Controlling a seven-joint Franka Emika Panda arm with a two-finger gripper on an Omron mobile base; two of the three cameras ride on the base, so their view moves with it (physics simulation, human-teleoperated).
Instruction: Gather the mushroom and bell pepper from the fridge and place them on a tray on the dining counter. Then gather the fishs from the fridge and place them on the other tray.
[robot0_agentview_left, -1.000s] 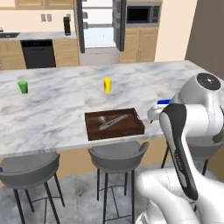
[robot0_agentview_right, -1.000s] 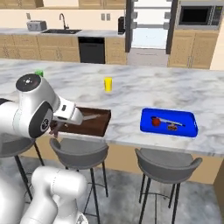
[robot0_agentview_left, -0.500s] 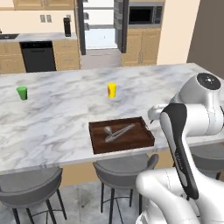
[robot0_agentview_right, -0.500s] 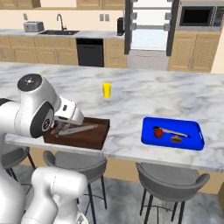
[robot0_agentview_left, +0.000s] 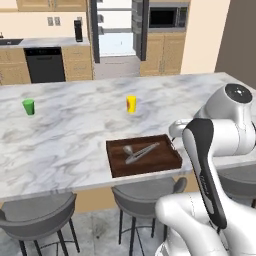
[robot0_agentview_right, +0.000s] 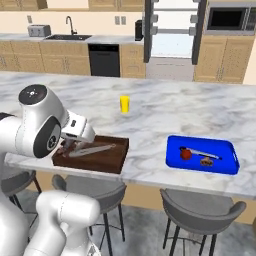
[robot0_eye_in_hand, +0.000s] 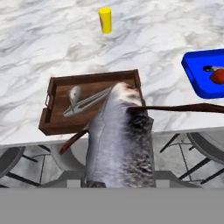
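The two-finger gripper (robot0_agentview_right: 67, 145) is clamped on a slim silvery-grey fish (robot0_eye_in_hand: 120, 140) — held just over the near edge of the dark brown wooden tray (robot0_eye_in_hand: 57, 116) on the white-grey marbled dining counter (robot0_agentview_left: 65, 135), where grey metal utensils lie inside.

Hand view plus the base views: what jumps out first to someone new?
A big silvery fish looms close in the hand view, apparently held in the hand, just short of the brown tray at the counter's near edge, where metal utensils already lie. To the right, the blue tray holds the red pepper and a small brown mushroom. Behind, the fridge stands open.
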